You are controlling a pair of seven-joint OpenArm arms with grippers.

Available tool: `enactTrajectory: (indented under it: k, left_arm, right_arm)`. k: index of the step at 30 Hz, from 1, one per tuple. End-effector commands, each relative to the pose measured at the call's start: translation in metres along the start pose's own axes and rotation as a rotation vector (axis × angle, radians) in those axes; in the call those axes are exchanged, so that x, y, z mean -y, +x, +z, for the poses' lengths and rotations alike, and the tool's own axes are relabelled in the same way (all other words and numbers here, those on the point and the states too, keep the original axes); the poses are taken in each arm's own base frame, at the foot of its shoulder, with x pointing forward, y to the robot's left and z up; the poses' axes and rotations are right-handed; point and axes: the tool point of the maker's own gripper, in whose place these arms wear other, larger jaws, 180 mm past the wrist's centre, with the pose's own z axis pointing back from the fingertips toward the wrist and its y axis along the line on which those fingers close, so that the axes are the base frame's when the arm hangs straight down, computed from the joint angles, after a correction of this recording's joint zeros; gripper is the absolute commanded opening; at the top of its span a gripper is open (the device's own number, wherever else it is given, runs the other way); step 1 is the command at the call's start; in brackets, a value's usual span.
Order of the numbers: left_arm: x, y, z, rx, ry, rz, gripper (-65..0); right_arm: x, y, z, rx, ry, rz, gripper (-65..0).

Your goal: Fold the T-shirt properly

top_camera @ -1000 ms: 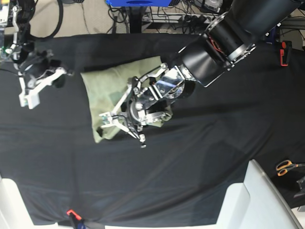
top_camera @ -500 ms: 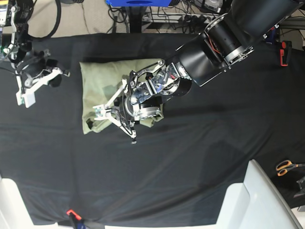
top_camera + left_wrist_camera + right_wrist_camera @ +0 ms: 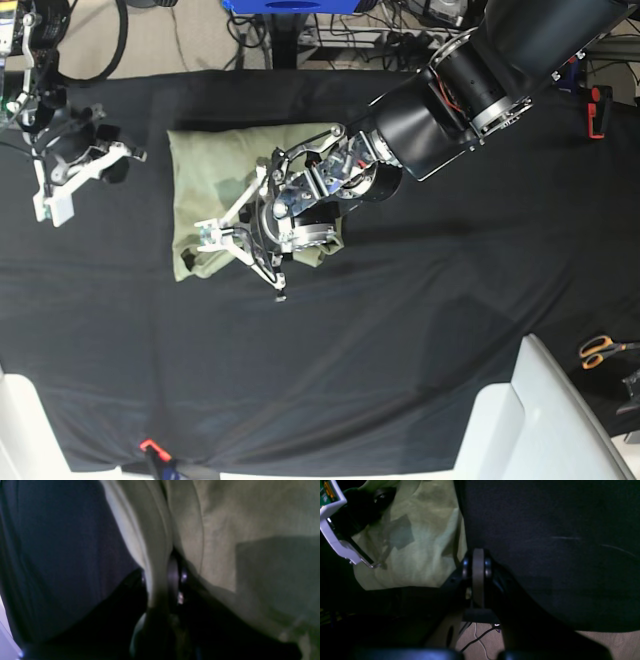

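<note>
The pale green T-shirt [image 3: 210, 175] lies folded into a compact rectangle on the black table cloth [image 3: 400, 330], left of centre. My left gripper [image 3: 243, 252] reaches over its lower edge. In the left wrist view the left gripper [image 3: 162, 580] is shut on a fold of the T-shirt [image 3: 250, 517]. My right gripper [image 3: 85, 165] hovers left of the shirt, apart from it. In the right wrist view the right gripper [image 3: 478, 565] is shut on nothing, above bare cloth beside the T-shirt [image 3: 420, 542].
Orange-handled scissors [image 3: 600, 350] lie at the right edge. A white panel [image 3: 530, 420] stands at the lower right and a small red clamp [image 3: 150, 446] sits at the front edge. Cables and a blue stand [image 3: 290, 8] lie beyond the far edge.
My left gripper has slid left with the shirt's lower edge, dragging the cloth into a squarer shape. The right gripper drew slightly left. Little has moved in the last half second.
</note>
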Motion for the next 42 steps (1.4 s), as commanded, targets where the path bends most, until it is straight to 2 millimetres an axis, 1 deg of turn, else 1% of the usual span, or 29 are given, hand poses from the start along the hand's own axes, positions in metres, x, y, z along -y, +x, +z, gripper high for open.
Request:
enactTrajectory:
  k: [1,3,7,11,13,14,17,19,21,23,24,25,26,27,28,29,30,32,33,34,36,37,38,40,42]
  left_arm:
    - [-0.012,0.009,0.002,0.015,0.021,-0.016,-52.3]
    - [-0.012,0.009,0.002,0.015,0.021,-0.016,-41.6]
    - [-0.013,0.010,0.003,0.016,0.023,-0.014,-25.2]
    - [-0.029,0.022,0.009,0.039,0.057,-0.029,-10.0]
    - [-0.037,0.025,0.014,0.024,0.077,-0.035,-5.9]
    - [-0.047,0.033,0.019,0.034,0.099,-0.043,-4.8]
    - [-0.072,0.047,0.036,0.050,0.162,-0.062,-4.4]
    - [-0.085,0.068,0.054,0.087,0.208,-0.074,-4.6]
    - [-0.104,0.074,0.075,0.109,0.265,-0.055,-4.6]
    - [-0.113,0.085,0.097,0.142,0.307,-0.021,-4.9]
    - [-0.115,0.088,0.109,0.160,0.325,0.007,-5.4]
    - [-0.113,0.080,0.119,0.156,0.337,0.044,-8.2]
    - [-0.112,0.077,0.128,0.164,0.347,0.069,-14.0]
    - [-0.110,0.075,0.135,0.178,0.355,0.100,-23.7]
    - [-0.103,0.066,0.138,0.176,0.353,0.132,-39.3]
    - [-0.099,0.052,0.140,0.161,0.352,0.160,-54.0]
    - [-0.094,0.040,0.141,0.147,0.349,0.199,-65.0]
    - [-0.092,0.006,0.146,0.108,0.360,0.324,-65.0]
    - [-0.088,-0.012,0.148,0.084,0.366,0.383,-65.0]
    - [-0.086,-0.028,0.154,0.075,0.388,0.442,-65.0]
    - [-0.073,-0.053,0.167,0.086,0.415,0.522,-65.0]
    - [-0.063,-0.064,0.174,0.094,0.425,0.546,-65.0]
    - [-0.049,-0.078,0.180,0.087,0.426,0.565,-65.0]
    - [-0.020,-0.099,0.185,0.067,0.402,0.584,-65.0]
    - [0.013,-0.114,0.190,0.051,0.363,0.600,-65.0]
  right_arm:
    - [0.000,0.009,0.003,0.030,0.006,0.008,-65.0]
    - [0.000,0.009,0.003,0.030,0.006,0.008,-65.0]
    - [0.000,0.009,0.003,0.028,0.005,0.008,-65.0]
    - [-0.002,0.007,0.002,0.023,0.010,0.011,-65.0]
    - [0.000,0.004,0.001,0.013,0.007,0.005,-65.0]
    - [0.002,0.001,-0.001,0.004,0.004,-0.001,-65.0]
    - [0.004,-0.004,-0.004,-0.013,0.003,-0.005,-65.0]
    - [0.005,-0.005,-0.004,-0.014,0.003,-0.006,-65.0]
    - [0.004,-0.005,-0.004,-0.014,0.004,-0.005,-65.0]
    - [0.004,-0.004,-0.004,-0.013,0.004,-0.004,-65.0]
    - [0.004,-0.003,-0.004,-0.011,0.005,-0.002,-65.0]
    - [0.003,-0.004,-0.004,-0.011,0.006,-0.002,-65.0]
    - [0.003,-0.004,-0.004,-0.011,0.006,-0.002,-65.0]
    - [0.003,-0.004,-0.004,-0.011,0.006,-0.002,-65.0]
    - [0.004,-0.004,-0.004,-0.012,0.004,-0.003,-65.0]
    - [0.006,-0.003,-0.003,-0.008,-0.001,-0.006,-65.0]
    - [0.007,-0.003,-0.003,-0.006,-0.003,-0.007,-65.0]
    - [0.012,-0.007,0.000,-0.007,-0.014,-0.007,-65.0]
    - [0.017,-0.005,0.004,0.015,-0.027,-0.013,-65.0]
    - [0.021,-0.004,0.009,0.038,-0.040,-0.020,-65.0]
    - [0.028,-0.010,0.019,0.044,-0.064,-0.022,-65.0]
    - [0.027,-0.014,0.024,0.037,-0.068,-0.012,-65.0]
    - [0.027,-0.019,0.029,0.027,-0.070,-0.002,-65.0]
    - [0.034,-0.028,0.041,0.000,-0.091,0.030,-65.0]
    - [0.040,-0.044,0.053,-0.043,-0.111,0.051,-65.0]
